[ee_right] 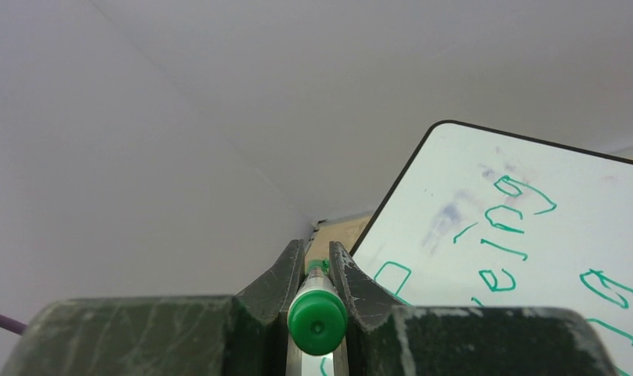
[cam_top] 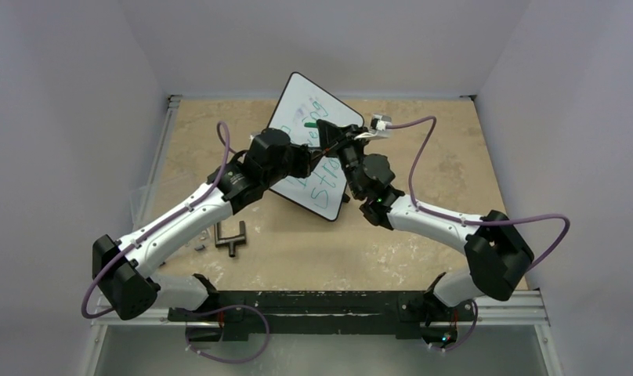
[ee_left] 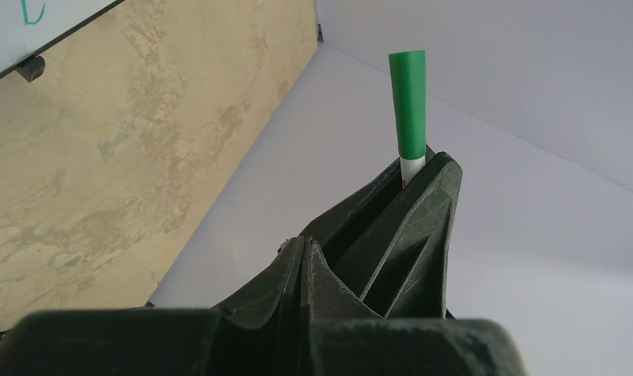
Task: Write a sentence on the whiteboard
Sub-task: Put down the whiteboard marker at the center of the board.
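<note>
The whiteboard [cam_top: 298,102] stands tilted on the tan table, and its corner shows in the left wrist view [ee_left: 31,23]. The green sentence [cam_top: 327,176] runs across it; in the right wrist view the board [ee_right: 454,180] shows letters of the sentence [ee_right: 509,227] ending in "eing". My right gripper [cam_top: 323,125] is over the board's upper part, shut on a green marker [ee_right: 317,317] whose butt end faces the camera [ee_right: 317,254]. My left gripper [cam_top: 320,154] is over the board's middle, fingers together [ee_left: 411,176].
A dark T-shaped metal piece [cam_top: 231,237] lies on the table near the left arm, with a small grey bit [cam_top: 197,245] beside it. White walls enclose the table on three sides. Both arms cross close together over the board.
</note>
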`<state>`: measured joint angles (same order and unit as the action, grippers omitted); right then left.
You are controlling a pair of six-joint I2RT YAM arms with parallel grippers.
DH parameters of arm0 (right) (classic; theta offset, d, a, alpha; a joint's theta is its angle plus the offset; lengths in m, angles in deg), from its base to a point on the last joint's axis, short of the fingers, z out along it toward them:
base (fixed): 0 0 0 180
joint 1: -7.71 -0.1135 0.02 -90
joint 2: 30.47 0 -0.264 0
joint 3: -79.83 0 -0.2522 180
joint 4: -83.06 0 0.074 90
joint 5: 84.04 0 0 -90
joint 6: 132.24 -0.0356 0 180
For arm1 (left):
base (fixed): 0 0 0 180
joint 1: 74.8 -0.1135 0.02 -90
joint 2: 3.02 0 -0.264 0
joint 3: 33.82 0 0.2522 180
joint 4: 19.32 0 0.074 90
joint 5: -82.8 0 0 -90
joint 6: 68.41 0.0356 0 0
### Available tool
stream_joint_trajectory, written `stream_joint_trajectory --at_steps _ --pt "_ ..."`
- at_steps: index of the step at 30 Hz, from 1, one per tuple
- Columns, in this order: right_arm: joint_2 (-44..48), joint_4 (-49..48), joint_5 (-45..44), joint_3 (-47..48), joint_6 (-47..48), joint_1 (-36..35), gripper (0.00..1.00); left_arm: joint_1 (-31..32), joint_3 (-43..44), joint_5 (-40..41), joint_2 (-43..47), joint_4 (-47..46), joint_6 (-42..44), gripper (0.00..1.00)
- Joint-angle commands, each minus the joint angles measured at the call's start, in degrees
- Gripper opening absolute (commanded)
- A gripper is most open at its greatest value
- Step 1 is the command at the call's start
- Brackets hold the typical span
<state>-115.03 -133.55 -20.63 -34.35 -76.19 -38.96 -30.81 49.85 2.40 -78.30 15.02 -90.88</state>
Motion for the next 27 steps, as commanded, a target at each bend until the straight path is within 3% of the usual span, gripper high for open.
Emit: stream_joint_trajectory --at_steps 1,4,11,14,20,27 --pt "-0.5 4.9 2.5 -2.2 0.4 -2.2 0.00 4.3 3.4 -6.9 3.3 -11.3 2.9 0.00" --pt "0.3 4.4 1.9 -2.7 1.1 -2.0 0.00 4.3 3.2 -6.5 4.1 -9.7 4.6 0.01" --pt "3.5 4.4 1.0 -4.4 2.2 -0.6 0.00 4.2 0.5 -4.9 7.1 -7.7 10.4 0.33" --pt "4.8 5.3 0.7 -5.0 2.7 0.1 0.00 4.2 -0.7 -4.3 8.4 -7.2 12.4 0.42" --pt "8.1 12.1 -0.3 -5.2 2.8 1.7 0.00 4.2 -1.8 -2.7 10.8 -3.8 17.7 0.45" --pt "13.4 38.8 -1.7 -0.6 2.4 4.7 0.00 4.2 -2.9 4.7 14.9 2.9 24.7 0.45"
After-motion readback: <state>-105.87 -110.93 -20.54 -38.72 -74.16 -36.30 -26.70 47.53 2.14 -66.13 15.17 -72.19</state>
